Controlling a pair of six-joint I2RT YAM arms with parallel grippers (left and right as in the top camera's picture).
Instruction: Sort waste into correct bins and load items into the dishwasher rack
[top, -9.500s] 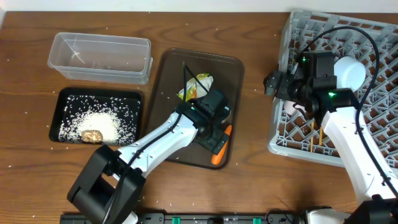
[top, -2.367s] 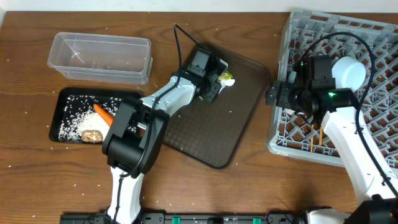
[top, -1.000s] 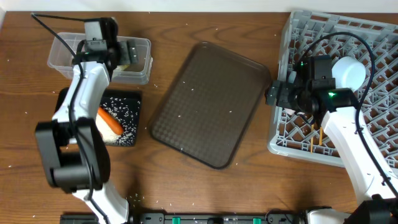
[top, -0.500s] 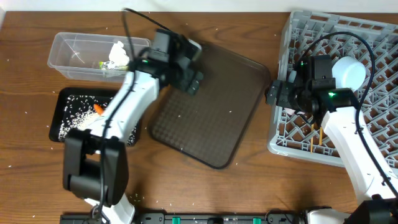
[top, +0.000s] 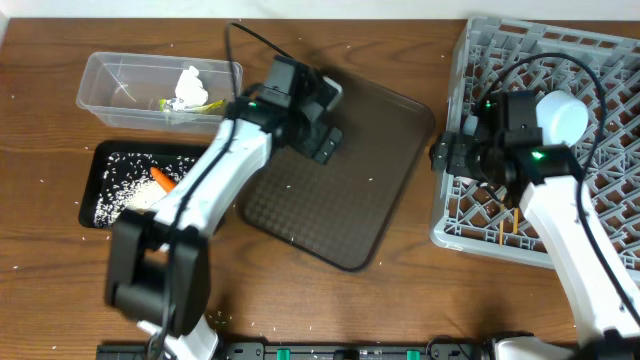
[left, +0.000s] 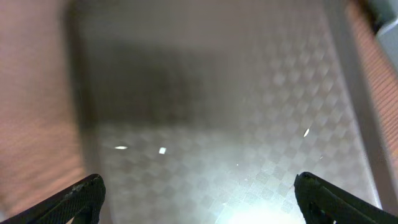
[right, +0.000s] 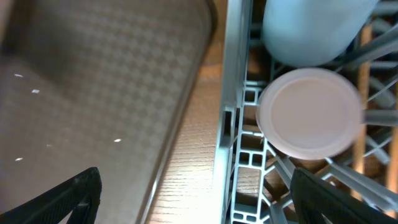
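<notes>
The crumpled wrapper (top: 189, 88) lies in the clear tub (top: 120, 75). The orange carrot (top: 163, 180) lies in the black tray (top: 110, 165) among white grains. The brown scrap is hidden. My left gripper (top: 325, 135) (left: 199, 199) is open and empty above the dark brown tray (top: 340, 190). My right gripper (top: 445, 155) (right: 199, 199) is open and empty over the rack's left edge. The grey rack (top: 600, 70) (right: 233, 124) holds an upturned pink cup (right: 309, 112), a light blue cup (right: 317, 28) and chopsticks (top: 510, 222). The blue plate is out of view.
A white round dish (top: 562, 118) sits in the rack beside my right arm. The brown tray (left: 205, 93) (right: 93, 87) lies skewed between the bins and the rack, its corner close to the rack. Small white specks dot the wooden table (top: 60, 270).
The wrapper was carried from the brown tray to the clear tub and let go. My left gripper has since swung right over the brown tray. The right arm has barely moved.
</notes>
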